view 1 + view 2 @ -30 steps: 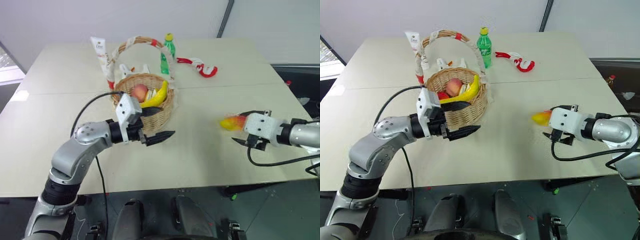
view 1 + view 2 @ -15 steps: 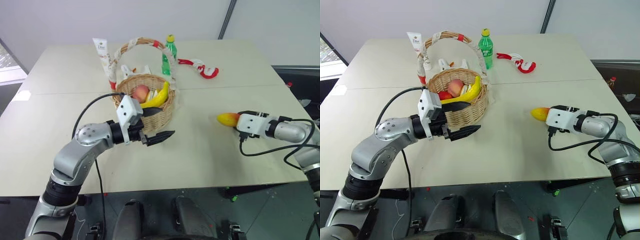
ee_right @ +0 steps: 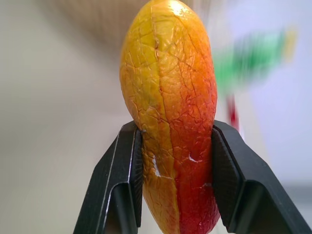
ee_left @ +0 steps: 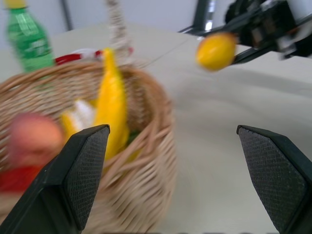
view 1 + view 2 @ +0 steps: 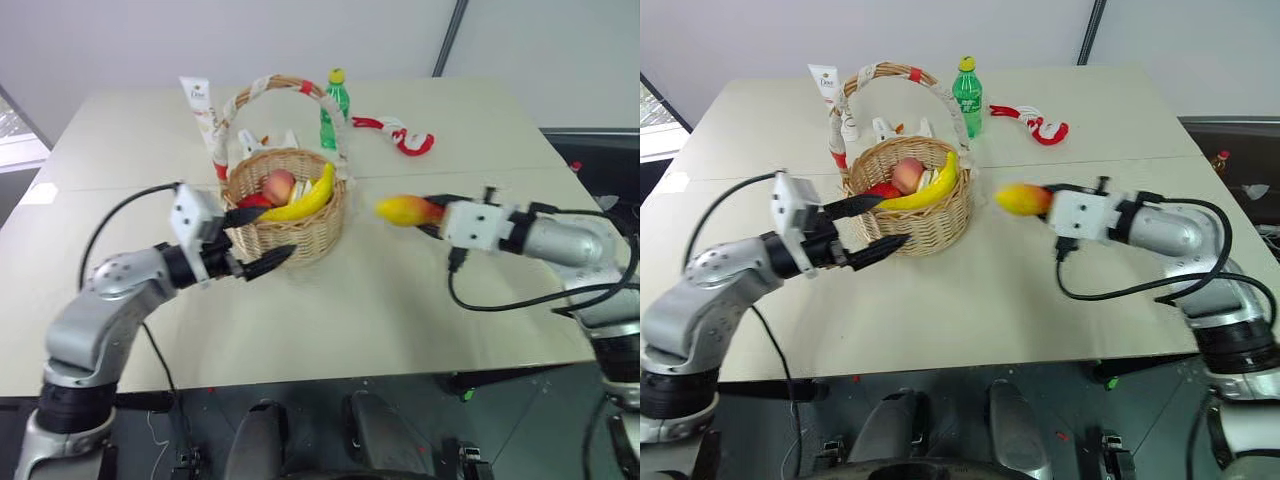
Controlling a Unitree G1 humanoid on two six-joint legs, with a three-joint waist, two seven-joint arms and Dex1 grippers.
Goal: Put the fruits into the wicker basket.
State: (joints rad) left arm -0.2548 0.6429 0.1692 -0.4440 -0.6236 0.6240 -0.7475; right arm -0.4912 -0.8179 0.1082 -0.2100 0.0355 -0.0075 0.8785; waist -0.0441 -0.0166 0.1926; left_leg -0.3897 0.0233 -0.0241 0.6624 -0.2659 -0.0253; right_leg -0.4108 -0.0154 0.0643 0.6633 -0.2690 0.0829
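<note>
My right gripper is shut on the red-yellow mango and holds it in the air just right of the wicker basket. In the right wrist view the mango stands between both black fingers. A yellow banana and a pink-red peach lie in the basket. At the basket's near-left side my left gripper is open and holds nothing, one finger at the rim and one at the wall. The left wrist view shows the basket, the banana and the lifted mango.
A green bottle stands behind the basket's arched handle. A red-white curved object lies at the back right and a white tube stands at the back left. Bare tabletop lies in front of and right of the basket.
My right gripper has shut on the mango, lifted it off the table and carried it left toward the basket. My left arm has swung left along the basket's front.
</note>
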